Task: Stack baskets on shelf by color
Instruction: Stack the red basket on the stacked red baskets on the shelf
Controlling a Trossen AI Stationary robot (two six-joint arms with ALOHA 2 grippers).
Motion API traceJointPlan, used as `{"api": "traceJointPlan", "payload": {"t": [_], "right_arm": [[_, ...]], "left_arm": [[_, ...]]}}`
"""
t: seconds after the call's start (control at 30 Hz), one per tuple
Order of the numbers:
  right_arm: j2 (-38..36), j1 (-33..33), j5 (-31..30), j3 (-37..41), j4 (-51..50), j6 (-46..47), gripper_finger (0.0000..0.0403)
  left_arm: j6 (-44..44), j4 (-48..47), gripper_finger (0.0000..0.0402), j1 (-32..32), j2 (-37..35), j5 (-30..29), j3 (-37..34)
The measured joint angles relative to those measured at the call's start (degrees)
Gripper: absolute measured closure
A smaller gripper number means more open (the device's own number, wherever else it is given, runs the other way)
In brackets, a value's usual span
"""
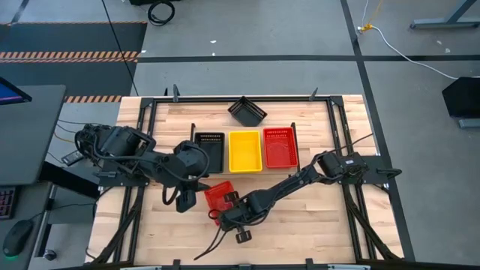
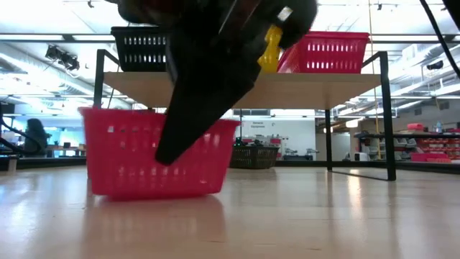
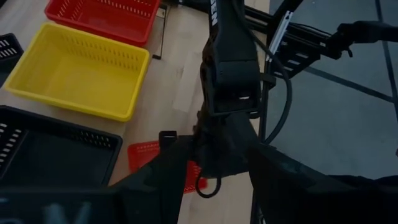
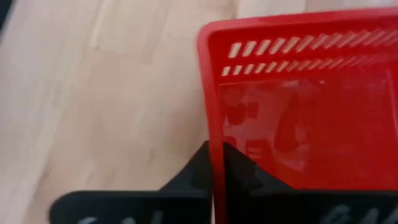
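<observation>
A red basket stands on the table in front of the shelf, and my right gripper is shut on its wall. On the shelf sit a black basket, a yellow basket and a red basket in a row. Another black basket lies on the table behind the shelf. My left gripper hangs open above the table, left of the red basket, and holds nothing. My right gripper pinches one wall of the red basket at its rim, a little way from a corner, with one finger outside and the other inside. The fingers slant down from the table's right and far side. The basket's bottom is on the table.
The shelf's black legs stand on the wooden tabletop. A black metal frame runs along the table's sides. Bare wood lies to the near right of the red basket.
</observation>
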State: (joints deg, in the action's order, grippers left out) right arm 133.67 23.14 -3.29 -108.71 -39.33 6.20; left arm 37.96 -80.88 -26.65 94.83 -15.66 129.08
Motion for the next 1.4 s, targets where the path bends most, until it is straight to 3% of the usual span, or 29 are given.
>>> {"api": "traceJointPlan", "payload": {"t": [0.33,0.67,0.87,1.1,1.4], "right_arm": [[-7.7,3.56,3.17,0.07,-4.77,-3.12,0.0397],[-22.33,9.7,2.46,0.04,-9.31,-1.76,0.0398],[-30.0,12.48,-5.23,0.04,-11.11,-3.41,0.0397],[-35.14,8.91,-13.59,0.04,-23.72,-1.78,0.0397],[-37.96,-0.4,-14.77,0.04,-37.03,-0.12,0.0398]], "left_arm": [[-1.2,-0.18,0.023,1.31,0.0,-6.74,0.0],[-4.08,4.62,0.023,5.01,0.0,-7.09,0.0],[-5.65,6.39,0.023,6.69,0.0,-7.08,-0.09],[-5.67,6.84,0.023,8.18,0.02,-7.08,-0.09],[-5.69,8.7,0.023,7.37,0.02,-7.08,-0.11]]}}
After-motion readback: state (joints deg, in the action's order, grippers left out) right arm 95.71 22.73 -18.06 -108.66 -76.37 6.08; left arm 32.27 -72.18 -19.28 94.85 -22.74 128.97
